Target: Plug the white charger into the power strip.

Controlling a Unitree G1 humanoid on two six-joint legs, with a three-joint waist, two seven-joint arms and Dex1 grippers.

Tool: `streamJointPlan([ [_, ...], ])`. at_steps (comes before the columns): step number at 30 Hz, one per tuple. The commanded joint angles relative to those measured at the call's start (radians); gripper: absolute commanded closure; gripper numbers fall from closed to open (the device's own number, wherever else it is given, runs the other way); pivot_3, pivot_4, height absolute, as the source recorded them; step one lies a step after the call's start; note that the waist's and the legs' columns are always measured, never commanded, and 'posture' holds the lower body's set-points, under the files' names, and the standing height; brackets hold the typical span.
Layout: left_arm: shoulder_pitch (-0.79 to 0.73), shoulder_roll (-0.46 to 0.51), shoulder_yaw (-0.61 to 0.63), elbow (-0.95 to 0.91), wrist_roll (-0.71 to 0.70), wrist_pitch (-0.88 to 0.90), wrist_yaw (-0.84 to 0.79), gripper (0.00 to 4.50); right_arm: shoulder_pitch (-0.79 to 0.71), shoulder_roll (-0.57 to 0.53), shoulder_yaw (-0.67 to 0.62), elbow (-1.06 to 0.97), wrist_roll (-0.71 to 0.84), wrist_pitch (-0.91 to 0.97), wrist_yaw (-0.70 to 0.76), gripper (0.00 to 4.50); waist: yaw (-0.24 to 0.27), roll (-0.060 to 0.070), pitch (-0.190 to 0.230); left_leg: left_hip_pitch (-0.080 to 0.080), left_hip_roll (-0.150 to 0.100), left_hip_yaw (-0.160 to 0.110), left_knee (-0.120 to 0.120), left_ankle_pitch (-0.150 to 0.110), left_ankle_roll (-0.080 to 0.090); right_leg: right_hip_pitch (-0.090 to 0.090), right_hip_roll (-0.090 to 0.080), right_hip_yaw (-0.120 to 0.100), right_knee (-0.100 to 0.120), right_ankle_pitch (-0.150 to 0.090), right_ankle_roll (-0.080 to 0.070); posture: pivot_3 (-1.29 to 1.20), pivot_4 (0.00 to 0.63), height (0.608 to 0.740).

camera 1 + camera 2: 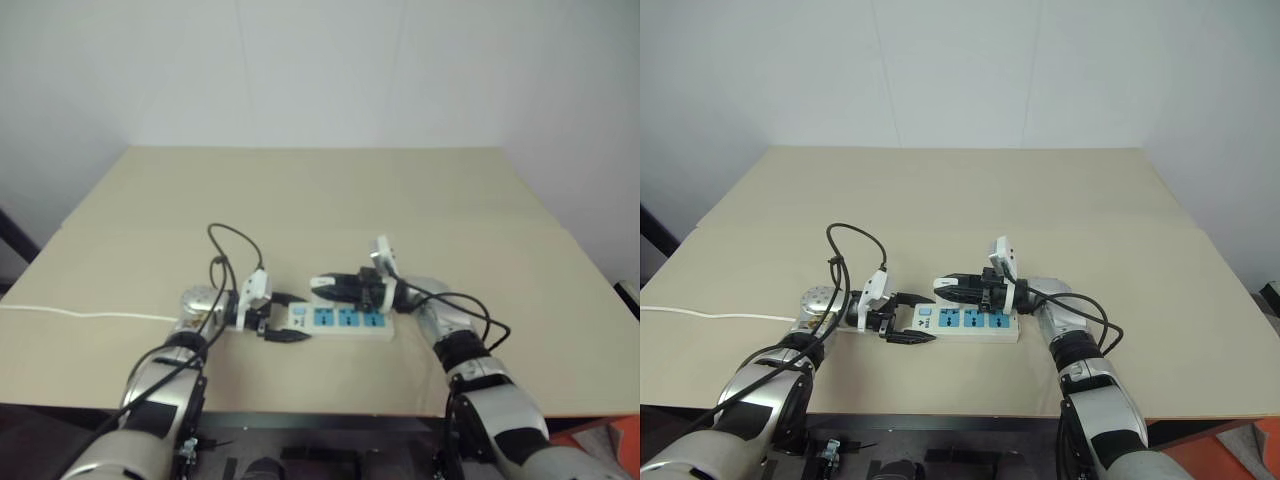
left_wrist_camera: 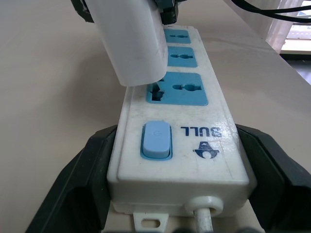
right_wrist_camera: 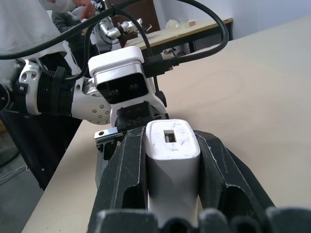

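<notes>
Clamped on the switch end of the power strip (image 2: 180, 145) near the table's (image 1: 320, 190) front edge, left gripper (image 1: 908, 320) steadies it while right gripper (image 3: 170, 194) pinches the white charger (image 3: 172, 165) just above a socket.

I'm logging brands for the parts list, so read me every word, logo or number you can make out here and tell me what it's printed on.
"BULL": printed on the power strip, beside its blue switch; it reads upside down in the left wrist view, with a small dark logo under it.
Same mark in the head views: too small to read.
White charger: no text can be made out.
</notes>
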Motion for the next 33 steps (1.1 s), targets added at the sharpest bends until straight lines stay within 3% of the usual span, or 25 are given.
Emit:
streamJointPlan([
  [1, 0.016, 0.006, -0.035, 0.009, 0.017, 0.004, -0.013, 1.19, 0.012, -0.006, -0.014, -0.026, -0.002, 0.005, 0.01, 3.38, 0.0, 0.0, 0.0, 0.0, 0.0, 0.0, 0.0, 0.0, 0.0, 0.0, 0.0, 0.0, 0.0, 0.0, 0.0, 0.0, 0.15, 0.74],
  [20, 0.014, 0.015, -0.065, -0.005, -0.015, 0.015, -0.013, 1.19, 0.064, 0.001, -0.036, -0.005, -0.018, -0.039, 0.005, 3.38, 0.0, 0.0, 0.0, 0.0, 0.0, 0.0, 0.0, 0.0, 0.0, 0.0, 0.0, 0.0, 0.0, 0.0, 0.0, 0.0, 0.15, 0.74],
  [24, 0.017, 0.015, -0.075, -0.01, -0.027, 0.017, -0.013, 1.19, 0.105, 0.018, -0.048, 0.031, -0.041, -0.179, -0.015, 3.38, 0.0, 0.0, 0.0, 0.0, 0.0, 0.0, 0.0, 0.0, 0.0, 0.0, 0.0, 0.0, -0.001, 0.0, 0.0, 0.0, 0.15, 0.74],
  [33, 0.025, 0.02, -0.099, -0.021, -0.055, 0.022, -0.013, 1.19, 0.112, 0.017, -0.021, 0.107, -0.083, -0.287, 0.03, 3.38, 0.001, 0.0, 0.0, 0.002, 0.0, 0.0, 0.0, 0.0, 0.0, 0.002, 0.0, 0.0, -0.001, 0.0, 0.0, 0.0, 0.15, 0.74],
])
